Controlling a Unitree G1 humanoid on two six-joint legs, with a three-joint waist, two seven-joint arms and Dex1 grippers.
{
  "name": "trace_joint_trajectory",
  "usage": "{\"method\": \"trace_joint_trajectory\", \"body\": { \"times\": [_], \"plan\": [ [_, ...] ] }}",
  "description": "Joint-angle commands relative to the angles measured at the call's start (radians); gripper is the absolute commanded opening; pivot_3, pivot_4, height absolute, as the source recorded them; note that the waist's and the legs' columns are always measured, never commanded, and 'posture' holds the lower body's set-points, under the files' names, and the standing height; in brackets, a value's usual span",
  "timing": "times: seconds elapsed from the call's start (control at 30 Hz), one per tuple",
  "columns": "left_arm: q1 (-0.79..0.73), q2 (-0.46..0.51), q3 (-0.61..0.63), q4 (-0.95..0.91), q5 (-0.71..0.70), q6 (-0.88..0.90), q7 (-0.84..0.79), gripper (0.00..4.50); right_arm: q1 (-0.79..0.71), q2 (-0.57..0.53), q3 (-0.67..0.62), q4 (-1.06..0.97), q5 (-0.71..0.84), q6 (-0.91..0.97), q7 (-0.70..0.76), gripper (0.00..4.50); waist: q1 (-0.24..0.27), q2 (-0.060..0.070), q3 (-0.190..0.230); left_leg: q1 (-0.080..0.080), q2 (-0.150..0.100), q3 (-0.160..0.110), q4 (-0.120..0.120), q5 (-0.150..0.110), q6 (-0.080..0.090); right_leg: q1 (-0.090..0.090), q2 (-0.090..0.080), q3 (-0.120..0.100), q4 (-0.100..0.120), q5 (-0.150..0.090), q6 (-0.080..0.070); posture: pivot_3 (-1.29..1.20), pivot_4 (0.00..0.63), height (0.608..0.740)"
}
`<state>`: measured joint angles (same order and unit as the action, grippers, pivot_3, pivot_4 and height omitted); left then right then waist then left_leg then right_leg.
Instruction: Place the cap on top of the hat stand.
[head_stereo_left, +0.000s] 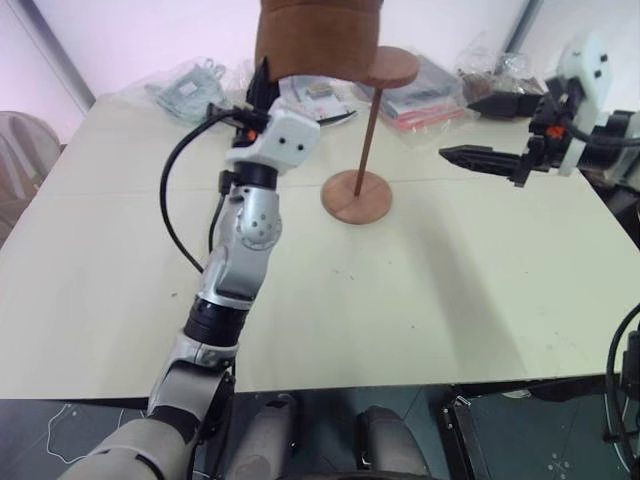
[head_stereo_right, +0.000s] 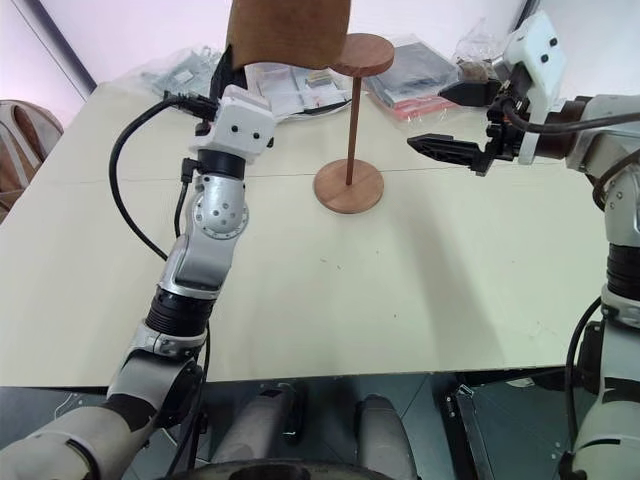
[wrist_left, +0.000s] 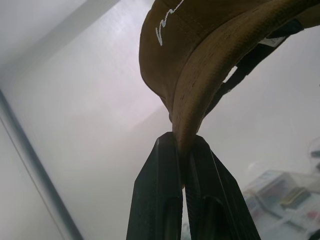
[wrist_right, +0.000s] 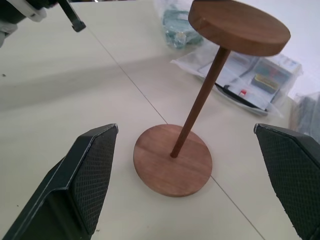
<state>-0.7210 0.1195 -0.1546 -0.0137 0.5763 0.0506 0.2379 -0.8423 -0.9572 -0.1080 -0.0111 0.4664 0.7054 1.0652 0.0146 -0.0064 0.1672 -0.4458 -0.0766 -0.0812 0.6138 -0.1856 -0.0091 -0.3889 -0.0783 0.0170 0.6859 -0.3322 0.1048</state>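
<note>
Brown cap (head_stereo_left: 318, 35), pinched by its brim in the left gripper (wrist_left: 184, 150), hung raised just beside the hat stand (head_stereo_left: 362, 135) disc (right gripper (wrist_right: 187, 180) open nearby); next, centre and lower it.

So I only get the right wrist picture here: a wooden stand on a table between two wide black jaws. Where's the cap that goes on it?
Observer: The cap is up in the air, beside the disc top of the hat stand, not on it yet.
Operator: What's holding it up?
Observer: The left gripper has its jaws shut on the edge of the brim.
Operator: Is there anything written on the cap?
Observer: Yes, small white cursive stitching on the front, seen from the left wrist.
Operator: And my own gripper, where is it?
Observer: The right gripper hangs open to the right of the stand, apart from it, above the table.
</note>
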Motion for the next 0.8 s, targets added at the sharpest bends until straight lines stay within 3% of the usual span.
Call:
{"method": "trace_joint_trajectory", "body": {
  "times": [0.03,0.8],
  "plan": [
    [-0.035,-0.014,-0.021,-0.02,-0.001,-0.038,0.006,0.03,-0.009,-0.019,-0.044,-0.036,0.014,-0.01,-0.01,4.5,0.0,0.0,0.0,0.0,0.0,0.0,0.0,0.0,0.0,0.0,0.0,0.0,0.0,0.0,0.0,0.0,0.15,0.74],
    [0.053,-0.123,-0.161,0.107,0.133,-0.031,0.13,0.03,0.016,-0.027,-0.039,-0.045,0.013,-0.001,-0.006,4.5,0.002,0.0,0.0,0.0,0.0,0.0,0.001,0.0,0.0,0.0,0.0,0.0,0.0,0.0,0.0,0.0,0.15,0.74]
  ]
}}
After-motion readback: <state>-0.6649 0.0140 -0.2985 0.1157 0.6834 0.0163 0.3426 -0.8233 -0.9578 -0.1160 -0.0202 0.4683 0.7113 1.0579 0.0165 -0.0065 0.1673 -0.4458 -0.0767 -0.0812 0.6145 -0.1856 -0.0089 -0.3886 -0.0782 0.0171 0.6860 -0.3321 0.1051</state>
